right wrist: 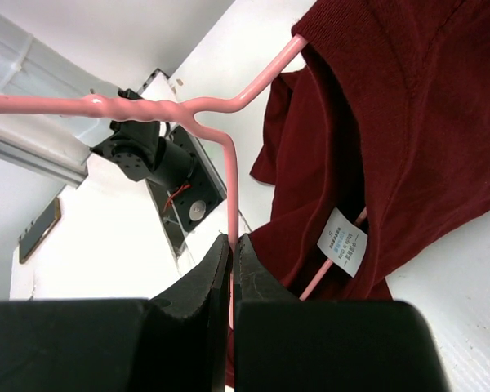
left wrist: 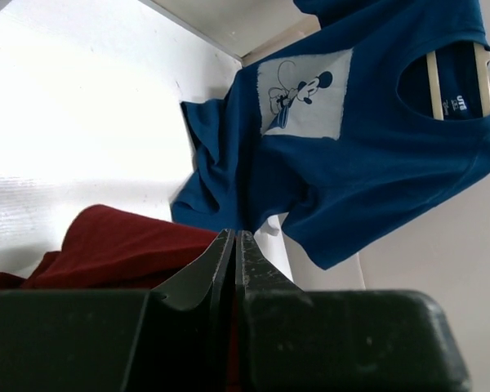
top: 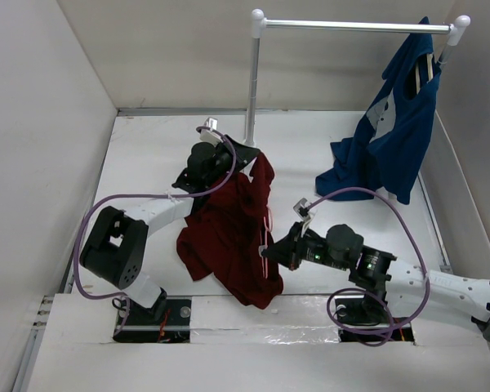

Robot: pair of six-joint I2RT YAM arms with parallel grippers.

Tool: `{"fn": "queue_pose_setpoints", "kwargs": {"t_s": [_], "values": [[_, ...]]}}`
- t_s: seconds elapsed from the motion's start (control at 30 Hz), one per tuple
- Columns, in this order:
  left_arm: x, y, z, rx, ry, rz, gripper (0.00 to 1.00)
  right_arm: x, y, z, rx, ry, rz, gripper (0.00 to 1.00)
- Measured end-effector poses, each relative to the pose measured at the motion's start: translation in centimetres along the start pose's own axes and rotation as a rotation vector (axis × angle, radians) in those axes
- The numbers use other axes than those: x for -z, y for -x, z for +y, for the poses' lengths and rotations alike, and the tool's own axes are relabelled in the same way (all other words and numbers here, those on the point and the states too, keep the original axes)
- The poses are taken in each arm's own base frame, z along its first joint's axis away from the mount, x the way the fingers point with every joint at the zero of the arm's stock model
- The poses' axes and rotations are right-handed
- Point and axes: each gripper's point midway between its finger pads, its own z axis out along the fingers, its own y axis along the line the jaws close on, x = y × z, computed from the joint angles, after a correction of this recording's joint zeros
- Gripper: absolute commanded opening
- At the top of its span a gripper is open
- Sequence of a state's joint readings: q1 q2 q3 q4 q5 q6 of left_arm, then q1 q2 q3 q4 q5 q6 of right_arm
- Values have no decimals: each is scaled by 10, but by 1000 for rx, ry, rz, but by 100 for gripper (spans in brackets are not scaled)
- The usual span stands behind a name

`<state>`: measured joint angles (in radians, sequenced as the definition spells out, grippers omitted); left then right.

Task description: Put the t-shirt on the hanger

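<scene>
The maroon t-shirt (top: 229,233) hangs in a bunch from my left gripper (top: 251,159), which is shut on its upper edge and holds it above the table. In the left wrist view the jaws (left wrist: 234,238) are pressed together with red cloth between them, and the t-shirt (left wrist: 114,245) sags to the left. My right gripper (top: 267,251) is shut on the pink wire hanger (top: 270,220) beside the shirt. In the right wrist view the gripper (right wrist: 233,242) pinches the hanger (right wrist: 229,171). One hanger arm runs into the t-shirt (right wrist: 408,122) by the neck label (right wrist: 343,242).
A navy-blue garment (top: 392,139) hangs on a pale hanger from the white rail (top: 351,26) at the back right, trailing onto the table. It also shows in the left wrist view (left wrist: 376,147). The rail's post (top: 251,82) stands just behind my left gripper. White walls enclose the table.
</scene>
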<state>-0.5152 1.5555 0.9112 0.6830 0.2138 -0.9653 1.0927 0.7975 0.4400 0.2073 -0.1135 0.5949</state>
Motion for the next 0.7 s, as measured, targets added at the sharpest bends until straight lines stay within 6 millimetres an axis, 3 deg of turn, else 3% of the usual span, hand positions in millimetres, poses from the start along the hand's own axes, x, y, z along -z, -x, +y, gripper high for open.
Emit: {"fn": "queue_pose_setpoints", "kwargs": {"t_s": [0.2,0.33,0.47,0.57,0.7], "values": [[-1,1,2,-7,9,-6,0,1,-3,-4,6,-12,13,0],[1,8,16,-35,67,-36,0,5,-8,-4,9,-10,38,0],[12,33,38,-52,140,-112,0,14,-9,0,8,-3,53,0],[32,50,66,-39,199,-163,0,24,-4,8,10,21,44,0],[49,56,98,-24,278,-197,0,33,3,15,10,32,42,0]]}}
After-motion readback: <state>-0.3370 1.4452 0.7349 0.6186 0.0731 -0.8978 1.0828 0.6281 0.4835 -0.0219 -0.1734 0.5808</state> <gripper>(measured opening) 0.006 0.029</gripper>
